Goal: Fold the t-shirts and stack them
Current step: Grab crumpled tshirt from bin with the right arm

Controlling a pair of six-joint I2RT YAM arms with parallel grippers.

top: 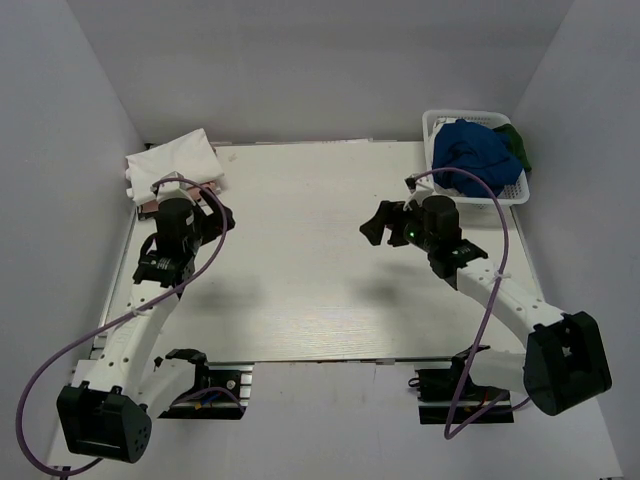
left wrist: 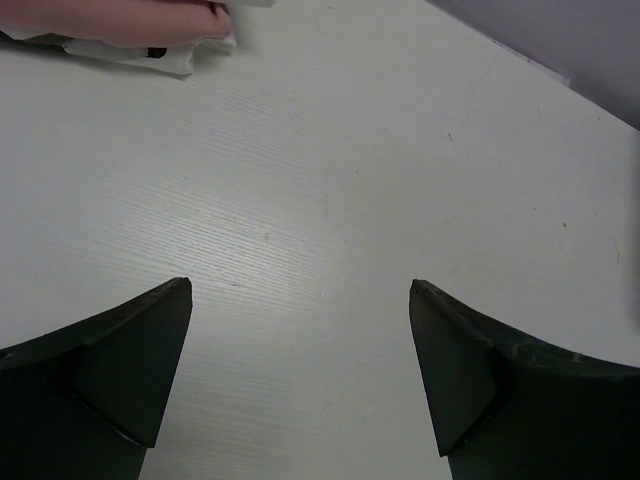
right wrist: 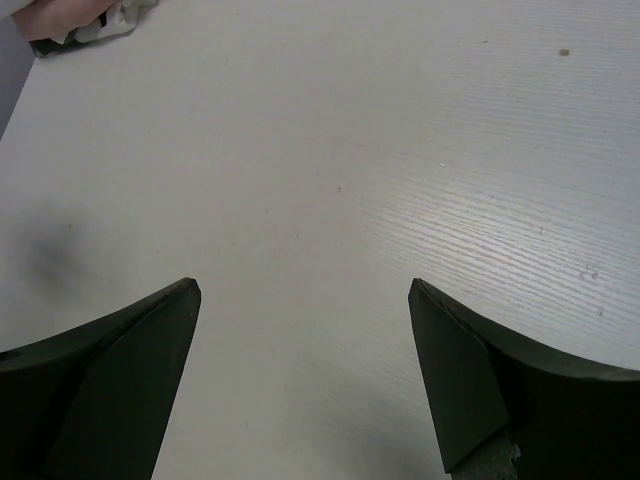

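Note:
A folded white t-shirt (top: pixel 175 160) lies on top of a pale pink one (top: pixel 148 205) at the table's far left corner. The stack's edge shows in the left wrist view (left wrist: pixel 120 22) and in the right wrist view (right wrist: pixel 65 20). A royal-blue t-shirt (top: pixel 472 150) and a dark green one (top: pixel 519 150) lie crumpled in the basket. My left gripper (top: pixel 224 216) (left wrist: pixel 300 290) is open and empty over bare table, just right of the stack. My right gripper (top: pixel 378 226) (right wrist: pixel 305 290) is open and empty over the table's middle right, pointing left.
A white plastic lattice basket (top: pixel 470 115) stands at the far right corner. The white table (top: pixel 300 270) is walled by grey panels at the back and both sides. Purple cables loop from both arms.

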